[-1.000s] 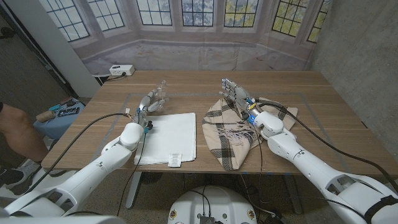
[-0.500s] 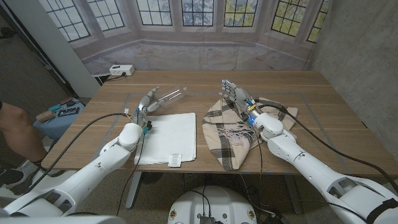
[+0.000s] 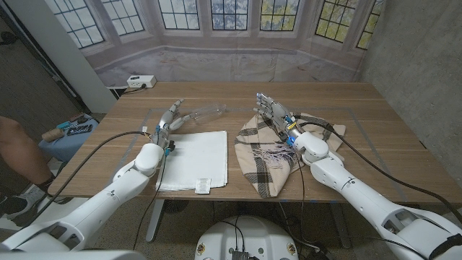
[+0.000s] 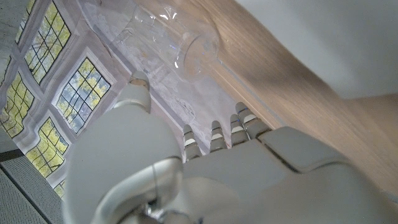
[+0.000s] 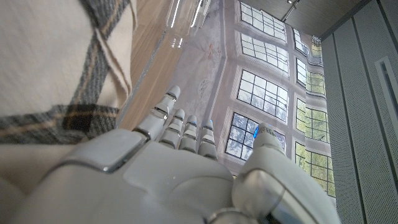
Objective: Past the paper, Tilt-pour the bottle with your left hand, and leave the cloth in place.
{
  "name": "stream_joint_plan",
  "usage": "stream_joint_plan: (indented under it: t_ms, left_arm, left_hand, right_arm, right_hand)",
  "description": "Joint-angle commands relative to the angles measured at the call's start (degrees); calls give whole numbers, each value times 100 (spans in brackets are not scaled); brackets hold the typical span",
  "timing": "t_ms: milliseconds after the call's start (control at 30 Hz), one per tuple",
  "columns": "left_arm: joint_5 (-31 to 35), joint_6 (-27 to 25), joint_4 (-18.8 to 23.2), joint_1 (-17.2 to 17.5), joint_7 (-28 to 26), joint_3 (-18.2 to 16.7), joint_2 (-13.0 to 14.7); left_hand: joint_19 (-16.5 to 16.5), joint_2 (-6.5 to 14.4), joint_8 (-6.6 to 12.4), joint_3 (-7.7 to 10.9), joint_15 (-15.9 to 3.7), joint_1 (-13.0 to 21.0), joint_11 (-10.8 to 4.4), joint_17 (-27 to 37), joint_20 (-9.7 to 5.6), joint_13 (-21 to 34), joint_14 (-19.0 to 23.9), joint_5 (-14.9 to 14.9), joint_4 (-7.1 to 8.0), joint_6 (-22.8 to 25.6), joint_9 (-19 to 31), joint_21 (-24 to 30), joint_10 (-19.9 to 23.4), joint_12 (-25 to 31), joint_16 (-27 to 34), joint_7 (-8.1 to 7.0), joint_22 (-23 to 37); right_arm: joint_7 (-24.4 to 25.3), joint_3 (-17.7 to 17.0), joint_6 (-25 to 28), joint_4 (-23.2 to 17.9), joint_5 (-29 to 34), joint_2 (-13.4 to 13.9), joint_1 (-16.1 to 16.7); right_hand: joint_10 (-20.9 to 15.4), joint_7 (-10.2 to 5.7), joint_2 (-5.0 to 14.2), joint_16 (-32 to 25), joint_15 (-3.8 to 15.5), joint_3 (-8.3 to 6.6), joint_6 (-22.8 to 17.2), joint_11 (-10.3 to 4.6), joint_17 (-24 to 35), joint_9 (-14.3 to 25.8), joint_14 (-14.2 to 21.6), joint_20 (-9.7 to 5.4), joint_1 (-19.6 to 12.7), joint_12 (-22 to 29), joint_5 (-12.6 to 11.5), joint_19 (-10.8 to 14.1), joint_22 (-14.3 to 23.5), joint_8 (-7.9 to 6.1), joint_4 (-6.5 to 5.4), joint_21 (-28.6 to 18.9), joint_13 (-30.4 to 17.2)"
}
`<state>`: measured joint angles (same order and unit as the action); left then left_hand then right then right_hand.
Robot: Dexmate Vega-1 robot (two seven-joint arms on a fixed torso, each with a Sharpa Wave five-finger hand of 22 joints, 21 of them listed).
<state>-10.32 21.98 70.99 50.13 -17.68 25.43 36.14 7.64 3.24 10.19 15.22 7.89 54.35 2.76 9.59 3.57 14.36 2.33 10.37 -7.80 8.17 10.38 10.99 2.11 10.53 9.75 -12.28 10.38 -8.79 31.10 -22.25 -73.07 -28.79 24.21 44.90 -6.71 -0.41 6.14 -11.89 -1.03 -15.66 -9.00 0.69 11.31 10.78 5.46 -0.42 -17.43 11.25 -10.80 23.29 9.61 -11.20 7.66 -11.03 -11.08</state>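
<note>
A clear plastic bottle lies on its side on the wooden tabletop, past the far edge of a white sheet of paper and just ahead of the robot's left hand. That hand holds nothing: its fingers reach forward with the thumb set apart, close to the bottle's near end, though the head view does not settle whether they touch it. In the left wrist view the bottle shows beyond the left hand, with a gap between its base and the fingertips.

To the right of the paper a plaid cloth with a fringed edge lies rumpled on the tabletop. The right hand hangs over the cloth's far end with its fingers straight, side by side and gripping nothing; the right wrist view shows the same right hand above the checked fabric, and whether it touches the cloth cannot be told.

A small white slip sits at the paper's near edge. A white box stands on the tabletop's far left corner, before a backdrop of leaded windows. A person's leg shows at the left edge.
</note>
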Motion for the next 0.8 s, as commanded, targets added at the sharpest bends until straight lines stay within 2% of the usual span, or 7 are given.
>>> stream_joint_plan:
  t_ms: [33,267,533,667,700,800]
  left_arm:
    - [-11,253,143,111,55,-100,68]
    - [-140,452,173,164,215,-180,81]
    - [-372,668,8,113,498,-222,-10]
    - [-456,724,-63,72,607,-220,-72]
    - [-511,763,-99,62,650,-224,-105]
    - [-544,772,-112,48,708,-214,-135]
  left_hand:
    - [-33,30,-14,-32,19,-64,1,20,-2,-9,-49,-17,4,-26,14,-17,-53,23,-14,40,0]
    - [-76,-7,18,-141,-28,-306,-7,30,-15,-64,-126,-35,115,-11,10,-7,-54,60,7,150,-1]
    - [-89,5,52,-393,-77,-984,43,55,-18,-157,-113,-16,447,38,10,31,29,132,69,391,7]
    - [-61,117,57,-466,-128,-1295,65,65,-75,-197,-75,-1,620,56,9,56,101,165,89,592,12]
    - [-60,217,61,-457,-130,-1381,80,74,-71,-207,-72,6,685,73,9,60,117,171,94,662,14]
    - [-22,346,70,-425,-149,-1453,96,70,-77,-225,-8,9,736,115,5,80,178,194,110,819,16]
  right_arm:
    - [34,23,11,-47,38,-7,-7]
    - [49,42,-48,28,71,-79,-68]
    - [171,36,22,-66,105,-63,-23]
    - [191,33,89,-120,98,-35,-8]
    - [199,34,108,-135,101,-27,-5]
    - [213,30,151,-190,94,2,19]
  right_hand:
    - [-18,2,33,5,-28,-46,-59,10,27,34,19,35,-22,12,3,17,18,-21,6,2,-31]
    - [-19,5,27,5,-25,-44,-52,2,26,34,20,38,-22,12,3,10,18,-18,8,5,-31]
    - [-19,-2,31,6,-23,-43,-52,6,28,34,14,33,-19,12,3,-5,18,-18,4,10,-30]
    - [-18,3,31,6,-22,-43,-57,2,28,34,16,22,-22,12,3,-16,18,-20,6,13,-30]
    - [-20,3,35,6,-21,-44,-57,5,29,34,14,18,-20,12,3,-18,18,-20,4,14,-30]
    - [-20,4,38,5,-19,-45,-59,0,29,34,15,2,-23,12,3,-31,19,-20,5,18,-30]
